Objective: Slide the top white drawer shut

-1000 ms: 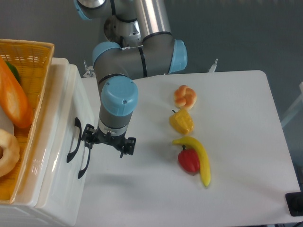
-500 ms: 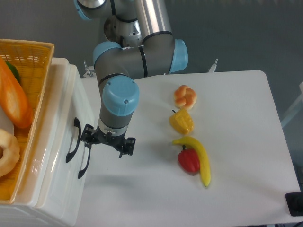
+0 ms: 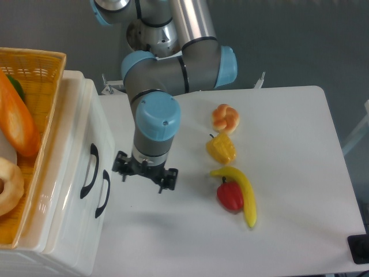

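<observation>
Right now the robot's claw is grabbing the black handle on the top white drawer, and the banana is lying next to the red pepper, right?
Not quite. The gripper hangs apart from the top white drawer, touching neither the drawer nor its black handle, as the fixed camera shows. The banana does lie next to the red pepper.

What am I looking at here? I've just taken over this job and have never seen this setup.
One fixed camera looks down on a white table. The grey and blue thing is a robot arm; its gripper hangs over the table, beside the cabinet, holding nothing. Its fingers are wide open. On the left is a white cabinet: the top white drawer and the lower drawer, each with a black handle, look about flush. A yellow basket with food sits on top. On the table lie a pastry, a yellow pepper, a banana and a red pepper.
</observation>
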Robot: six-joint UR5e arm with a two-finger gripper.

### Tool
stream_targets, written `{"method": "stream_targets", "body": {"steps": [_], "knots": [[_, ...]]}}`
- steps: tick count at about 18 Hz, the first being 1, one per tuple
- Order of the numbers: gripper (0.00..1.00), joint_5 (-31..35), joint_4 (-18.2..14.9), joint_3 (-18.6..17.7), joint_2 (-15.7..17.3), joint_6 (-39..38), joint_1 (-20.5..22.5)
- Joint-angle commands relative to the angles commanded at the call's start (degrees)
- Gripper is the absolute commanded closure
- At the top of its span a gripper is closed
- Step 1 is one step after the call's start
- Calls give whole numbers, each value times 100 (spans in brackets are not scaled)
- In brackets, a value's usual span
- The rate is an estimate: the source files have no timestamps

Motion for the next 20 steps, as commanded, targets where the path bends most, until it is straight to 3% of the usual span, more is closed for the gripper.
{"method": "stream_targets", "body": {"steps": [4, 7, 13, 18, 20], "knots": [[0, 35, -9, 176, 88, 693, 527], [0, 227, -9, 290, 141, 1738, 748], [0, 624, -61, 326, 606, 3540, 1091], [0, 1125, -131, 229, 764, 3920, 1371], [0, 1090, -307, 142, 905, 4367, 1652]]}}
